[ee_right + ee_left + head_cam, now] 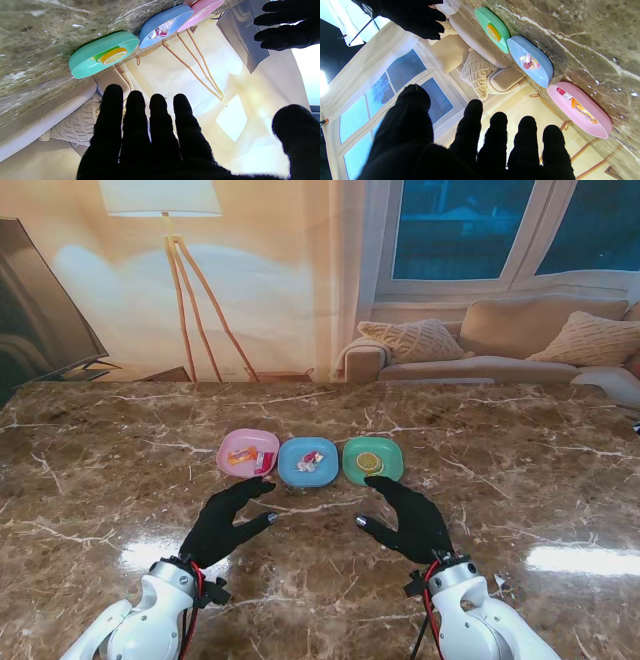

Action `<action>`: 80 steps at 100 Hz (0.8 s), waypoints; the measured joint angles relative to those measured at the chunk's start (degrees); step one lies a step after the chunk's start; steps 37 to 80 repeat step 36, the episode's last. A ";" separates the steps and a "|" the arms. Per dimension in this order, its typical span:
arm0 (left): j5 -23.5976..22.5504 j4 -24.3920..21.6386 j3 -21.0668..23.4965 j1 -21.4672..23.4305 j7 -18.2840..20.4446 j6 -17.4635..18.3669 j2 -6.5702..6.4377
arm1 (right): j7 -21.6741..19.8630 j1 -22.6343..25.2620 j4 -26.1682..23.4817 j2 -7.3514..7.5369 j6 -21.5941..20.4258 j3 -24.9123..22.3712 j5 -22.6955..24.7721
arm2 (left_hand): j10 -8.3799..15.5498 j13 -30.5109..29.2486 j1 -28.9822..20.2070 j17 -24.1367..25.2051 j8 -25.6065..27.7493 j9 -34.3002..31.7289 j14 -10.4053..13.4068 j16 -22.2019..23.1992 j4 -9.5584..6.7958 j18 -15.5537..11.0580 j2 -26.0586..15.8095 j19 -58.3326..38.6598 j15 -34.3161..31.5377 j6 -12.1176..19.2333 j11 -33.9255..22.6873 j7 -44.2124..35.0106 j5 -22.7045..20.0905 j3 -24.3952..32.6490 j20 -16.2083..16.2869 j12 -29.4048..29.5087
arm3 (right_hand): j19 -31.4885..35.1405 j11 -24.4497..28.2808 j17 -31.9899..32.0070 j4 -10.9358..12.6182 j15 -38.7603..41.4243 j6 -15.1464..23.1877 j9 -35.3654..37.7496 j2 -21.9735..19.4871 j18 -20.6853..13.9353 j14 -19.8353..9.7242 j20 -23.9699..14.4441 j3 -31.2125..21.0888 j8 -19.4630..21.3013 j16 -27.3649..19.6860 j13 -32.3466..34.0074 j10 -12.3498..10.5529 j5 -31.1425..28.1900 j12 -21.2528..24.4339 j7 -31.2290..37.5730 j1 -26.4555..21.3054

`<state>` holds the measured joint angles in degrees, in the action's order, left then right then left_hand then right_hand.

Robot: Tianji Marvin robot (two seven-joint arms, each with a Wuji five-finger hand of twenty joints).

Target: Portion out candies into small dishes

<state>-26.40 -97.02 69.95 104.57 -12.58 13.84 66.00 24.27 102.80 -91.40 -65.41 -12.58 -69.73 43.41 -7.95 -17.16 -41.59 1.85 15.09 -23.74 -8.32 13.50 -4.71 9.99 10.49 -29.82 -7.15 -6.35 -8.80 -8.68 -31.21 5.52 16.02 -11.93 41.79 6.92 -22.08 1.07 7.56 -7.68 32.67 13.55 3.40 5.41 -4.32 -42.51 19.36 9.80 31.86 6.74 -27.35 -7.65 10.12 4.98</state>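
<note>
Brown marble with white veins is forming the tabletop (120, 480), and on it three small plastic dishes are sitting in a row, edges touching or nearly so: a pink dish (248, 454) at the robot's left holding an orange-wrapped candy (241, 457) and a red-and-white one, a blue dish (308, 462) in the middle holding a clear-wrapped red candy (309, 463), and a green dish (373, 460) at the right holding a lemon-slice candy (369, 462). Both black-gloved robot hands are hovering just nearer to the robot than the dishes, released, fingers spread and holding nothing: the left robot hand (228, 520) near the pink dish, the right robot hand (408, 518) near the green one. No loose candy is showing on the marble, so the portioning is looking complete or close to it. For any further pick, a hand is needing to come down from directly overhead and pinch only the wrapper, since a sideways push risks sliding the light dishes into each other.
</note>
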 measured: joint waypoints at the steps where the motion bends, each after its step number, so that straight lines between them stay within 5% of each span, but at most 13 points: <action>1: -0.02 -0.15 0.02 0.05 0.04 -0.10 -0.01 | -0.07 0.08 -0.11 0.00 0.00 -0.06 -0.01 | 0.00 0.00 0.00 0.00 0.00 0.00 0.00 -0.01 0.00 0.00 0.00 0.01 0.00 0.00 0.00 0.00 0.00 0.00 -0.01 0.00 | 0.00 0.00 0.08 0.00 0.00 0.00 0.00 0.00 0.00 0.00 0.00 0.01 0.00 0.00 0.00 0.00 0.00 0.00 0.00 -0.12; 80: -0.86 -2.07 0.67 1.05 0.37 -0.85 -0.16 | -0.47 1.14 -1.46 0.06 -0.05 -0.72 0.31 | 0.00 0.00 0.00 0.00 -0.02 0.00 0.01 -0.09 0.00 0.00 0.00 0.39 0.00 -0.03 -0.01 0.00 0.00 -0.01 -0.50 0.00 | 0.00 0.03 0.52 0.00 0.00 0.32 -0.57 -0.01 -0.05 0.00 0.00 1.21 -0.01 0.00 0.00 0.11 0.14 0.01 -0.01 -1.55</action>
